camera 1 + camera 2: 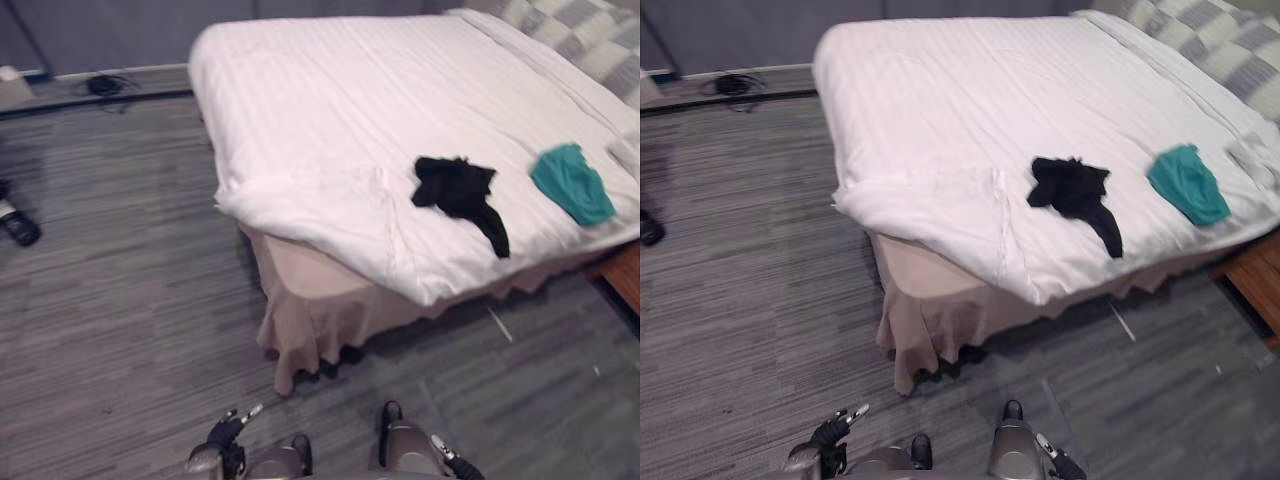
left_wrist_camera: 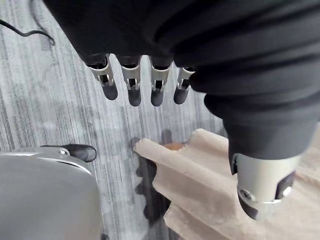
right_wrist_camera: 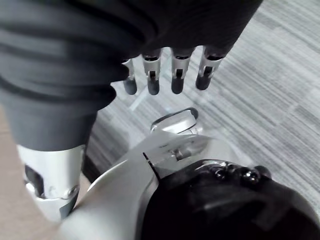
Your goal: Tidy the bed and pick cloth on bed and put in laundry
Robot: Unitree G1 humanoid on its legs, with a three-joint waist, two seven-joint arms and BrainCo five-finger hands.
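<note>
A black cloth (image 1: 458,188) lies crumpled on the white duvet of the bed (image 1: 400,90), near its front edge. A teal cloth (image 1: 572,182) lies to its right, close to the bed's right side. The duvet's near left corner (image 1: 300,200) is rumpled and folded over. My left hand (image 1: 228,432) hangs low over the floor in front of the bed, its fingers (image 2: 132,85) straight and holding nothing. My right hand (image 1: 450,462) hangs low too, fingers (image 3: 165,75) straight, also holding nothing. Both hands are well short of the bed and the cloths.
Checkered pillows (image 1: 580,30) lie at the bed's far right. A beige bed skirt (image 1: 320,310) hangs to the grey carpet. A wooden piece of furniture (image 1: 625,275) stands at the right edge. A dark shoe (image 1: 18,225) and a cable (image 1: 103,85) lie on the floor at left.
</note>
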